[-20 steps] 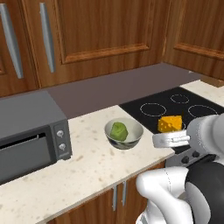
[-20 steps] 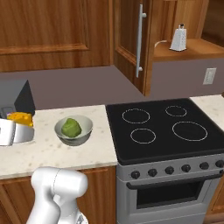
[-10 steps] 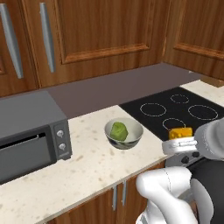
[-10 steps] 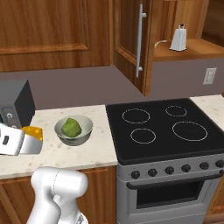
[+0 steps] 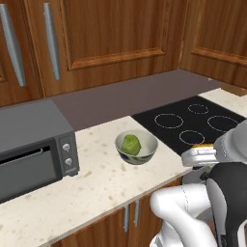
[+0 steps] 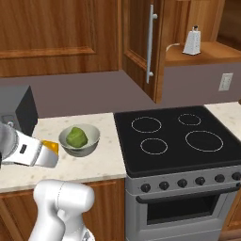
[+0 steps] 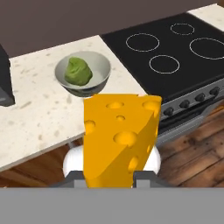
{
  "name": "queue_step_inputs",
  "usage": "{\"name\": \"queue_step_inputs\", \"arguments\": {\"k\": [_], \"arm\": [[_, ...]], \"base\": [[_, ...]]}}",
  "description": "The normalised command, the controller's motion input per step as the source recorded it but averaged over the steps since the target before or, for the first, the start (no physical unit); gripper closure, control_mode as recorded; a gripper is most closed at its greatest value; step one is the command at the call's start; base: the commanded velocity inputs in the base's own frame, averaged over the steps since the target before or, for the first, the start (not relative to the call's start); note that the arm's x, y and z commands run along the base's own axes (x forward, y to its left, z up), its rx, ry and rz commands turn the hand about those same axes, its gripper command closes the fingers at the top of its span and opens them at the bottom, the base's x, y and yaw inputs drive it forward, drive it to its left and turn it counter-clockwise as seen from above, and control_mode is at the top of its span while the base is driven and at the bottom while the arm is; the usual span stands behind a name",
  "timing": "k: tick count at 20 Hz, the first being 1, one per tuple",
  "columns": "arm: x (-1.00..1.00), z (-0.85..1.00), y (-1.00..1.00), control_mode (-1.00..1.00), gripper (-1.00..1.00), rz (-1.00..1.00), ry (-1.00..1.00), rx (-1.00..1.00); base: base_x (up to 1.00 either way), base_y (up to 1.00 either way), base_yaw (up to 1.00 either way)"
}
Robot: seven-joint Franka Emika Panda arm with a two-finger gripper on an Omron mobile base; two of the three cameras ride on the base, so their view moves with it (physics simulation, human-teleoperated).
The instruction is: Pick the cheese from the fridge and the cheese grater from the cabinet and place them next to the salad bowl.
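Observation:
My gripper [image 7: 111,177] is shut on the cheese [image 7: 120,138], an orange-yellow wedge with holes that stands upright between the fingers. The hand hovers short of the counter's front edge. In the left base view the gripper [image 5: 200,155] is right of the salad bowl [image 5: 136,146], with a sliver of cheese [image 5: 202,145] showing. In the right base view the gripper [image 6: 40,154] sits just left of the salad bowl [image 6: 79,139], which holds green lettuce. The cheese grater [image 6: 190,43] stands on the shelf of the open cabinet [image 6: 141,37]. The fridge is out of view.
A grey toaster oven [image 5: 34,144] stands on the speckled counter [image 5: 96,188] left of the bowl. The black stove [image 6: 179,136] lies right of the bowl, with knobs along its front. The cabinet door's long silver handle [image 6: 151,42] hangs above the stove's left edge.
The hand with the cheese has come down and forward, toward the counter's front edge near the bowl. Bowl and grater have not moved.

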Motion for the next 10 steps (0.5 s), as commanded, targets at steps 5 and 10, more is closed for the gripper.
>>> {"name": "queue_step_inputs", "arguments": {"k": [5,10], "arm": [[0.28,-0.69,-0.32,-1.00,1.00,0.00,-0.10,0.01],[0.37,-0.85,-0.11,-1.00,1.00,0.00,-0.07,0.00]], "base": [[0.00,0.00,0.00],[0.00,0.00,0.00]]}}
